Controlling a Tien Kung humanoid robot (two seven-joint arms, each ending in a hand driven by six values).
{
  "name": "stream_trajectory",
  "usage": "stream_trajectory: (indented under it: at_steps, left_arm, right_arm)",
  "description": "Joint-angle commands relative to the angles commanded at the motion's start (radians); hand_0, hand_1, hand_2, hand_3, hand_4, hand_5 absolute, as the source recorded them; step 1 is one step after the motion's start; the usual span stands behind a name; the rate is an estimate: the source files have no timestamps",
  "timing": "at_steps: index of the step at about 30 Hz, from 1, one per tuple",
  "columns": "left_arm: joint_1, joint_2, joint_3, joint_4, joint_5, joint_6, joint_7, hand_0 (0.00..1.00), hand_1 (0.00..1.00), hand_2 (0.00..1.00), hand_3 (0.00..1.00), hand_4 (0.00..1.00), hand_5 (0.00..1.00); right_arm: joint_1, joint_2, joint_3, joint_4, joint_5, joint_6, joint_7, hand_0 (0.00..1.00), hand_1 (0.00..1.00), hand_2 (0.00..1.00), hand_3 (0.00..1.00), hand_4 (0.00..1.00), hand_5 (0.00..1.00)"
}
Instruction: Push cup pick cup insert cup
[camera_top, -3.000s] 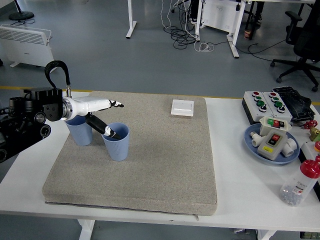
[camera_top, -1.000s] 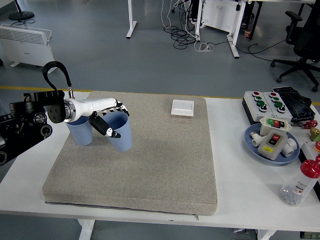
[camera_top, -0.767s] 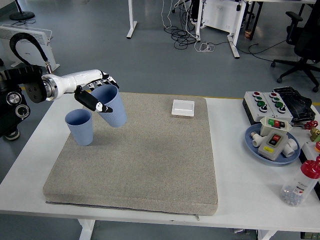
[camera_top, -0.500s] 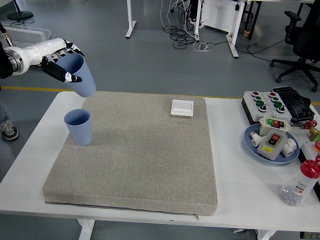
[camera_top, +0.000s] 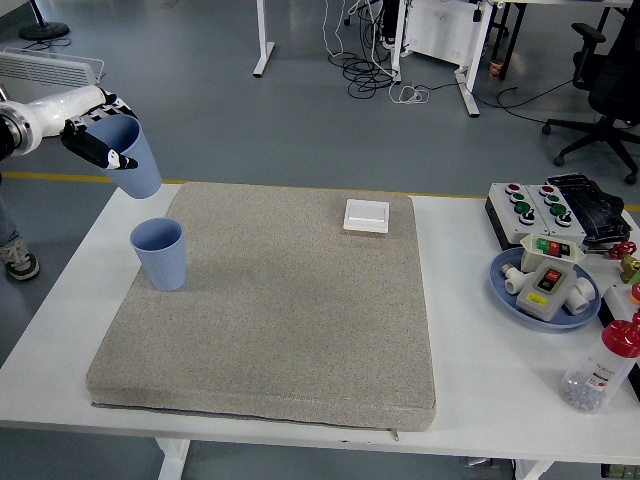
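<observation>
While our left hand hangs high above the table's far-left corner, its white fingers and dark thumb are wrapped around a ribbed blue plastic cup, which we hold clear of every surface and tilted, its mouth leaning up and toward the left. Below it and a little to the right, a second ribbed blue plastic cup stands upright near the left edge of the grey fabric mat; the two cups are apart, the held one above and behind the standing one.

We see the mat covering most of the white table. Near its far edge lies a small white square switch plate. Well to the right, off the mat, a blue round plate carries a pale control box with red and green buttons. Behind it sits a grey button box, and beside that a black remote-like unit. At the near right stands a clear plastic bottle with a red cap.

Our right arm does not show in this view.
</observation>
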Motion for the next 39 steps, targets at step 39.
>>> stream_trajectory:
  at_steps: [39]
  left_arm:
    - [0.014,-0.013,0.122,0.003,-0.078,-0.014,0.0,0.505,0.546,0.528,0.47,0.51,0.002]
  right_arm:
    - [0.005,-0.001,0.003,0.0,-0.005,0.0,-0.001,0.724,0.647,0.65,0.577,0.125,0.466]
